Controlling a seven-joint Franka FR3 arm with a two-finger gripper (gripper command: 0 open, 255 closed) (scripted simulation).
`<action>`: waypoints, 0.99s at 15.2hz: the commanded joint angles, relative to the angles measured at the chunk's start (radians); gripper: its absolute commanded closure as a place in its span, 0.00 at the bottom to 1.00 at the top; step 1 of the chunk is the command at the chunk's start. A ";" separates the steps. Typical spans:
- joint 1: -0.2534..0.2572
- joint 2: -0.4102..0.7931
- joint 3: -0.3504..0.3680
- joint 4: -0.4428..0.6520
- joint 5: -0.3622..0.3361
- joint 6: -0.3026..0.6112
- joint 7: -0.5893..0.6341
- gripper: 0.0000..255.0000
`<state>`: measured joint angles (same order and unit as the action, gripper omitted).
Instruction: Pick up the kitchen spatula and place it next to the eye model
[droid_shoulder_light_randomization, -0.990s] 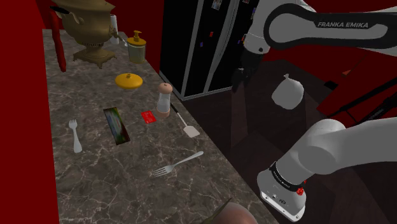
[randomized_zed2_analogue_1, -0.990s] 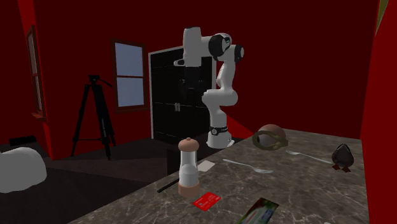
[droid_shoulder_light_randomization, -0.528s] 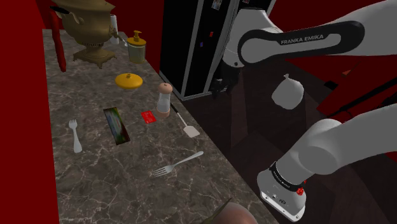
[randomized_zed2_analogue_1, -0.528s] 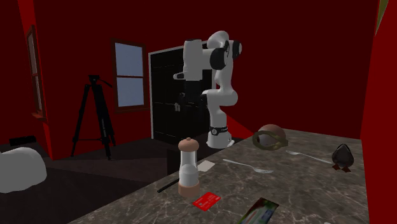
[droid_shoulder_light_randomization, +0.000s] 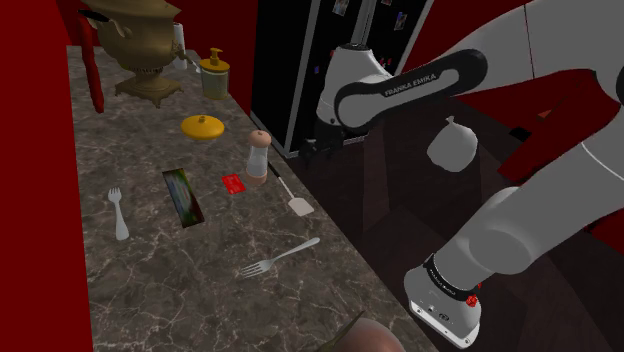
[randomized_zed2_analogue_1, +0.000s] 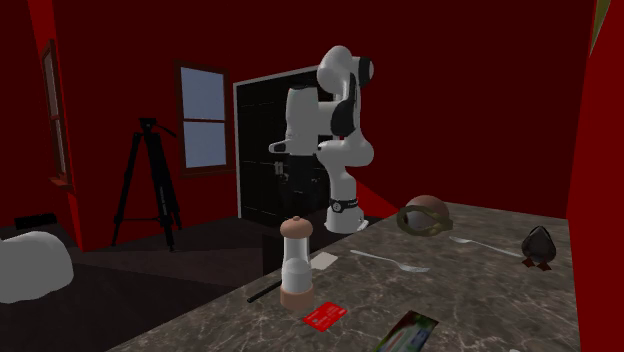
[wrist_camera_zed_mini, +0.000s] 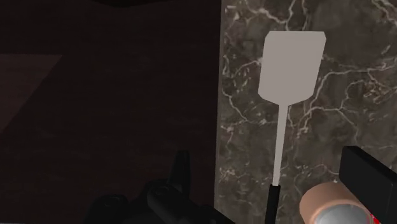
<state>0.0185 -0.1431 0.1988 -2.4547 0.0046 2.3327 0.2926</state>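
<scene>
The spatula (droid_shoulder_light_randomization: 294, 198) lies flat at the marble counter's edge, with a pale flat blade (wrist_camera_zed_mini: 291, 67) and a thin stem running into a black handle (randomized_zed2_analogue_1: 264, 290). My gripper (droid_shoulder_light_randomization: 318, 153) hangs open in the air just off the counter's edge, above the dark floor, a little above and beside the handle end. In the wrist view the fingers (wrist_camera_zed_mini: 182, 170) stand wide apart with nothing held, and the handle sits between them further down. The eye model (randomized_zed2_analogue_1: 424, 217), a brown ball with a greenish front, rests on the counter near the arm's stand, partly cut off (droid_shoulder_light_randomization: 365, 335) in the shoulder view.
A pepper mill (droid_shoulder_light_randomization: 259, 155) stands right by the spatula's handle, with a red card (droid_shoulder_light_randomization: 233, 183) beside it. A fork (droid_shoulder_light_randomization: 279, 258) lies between spatula and eye model. A packet (droid_shoulder_light_randomization: 183, 194), a white spork (droid_shoulder_light_randomization: 118, 213), a yellow lidded dish (droid_shoulder_light_randomization: 203, 126) and a samovar (droid_shoulder_light_randomization: 140, 45) sit further off. A black fridge (droid_shoulder_light_randomization: 320, 60) stands behind.
The arm has swung toward the shoulder view's left and come down, bringing the open gripper from over the floor to the counter's edge near the spatula. Nothing on the counter has moved.
</scene>
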 joint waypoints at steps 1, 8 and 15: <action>0.000 0.082 0.013 0.026 -0.021 0.066 0.045 0.00; 0.026 0.365 0.012 0.181 -0.133 0.215 0.208 0.00; 0.041 0.452 -0.008 0.194 -0.171 0.287 0.238 0.00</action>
<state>0.0570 0.2967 0.1943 -2.2616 -0.1605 2.6086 0.5266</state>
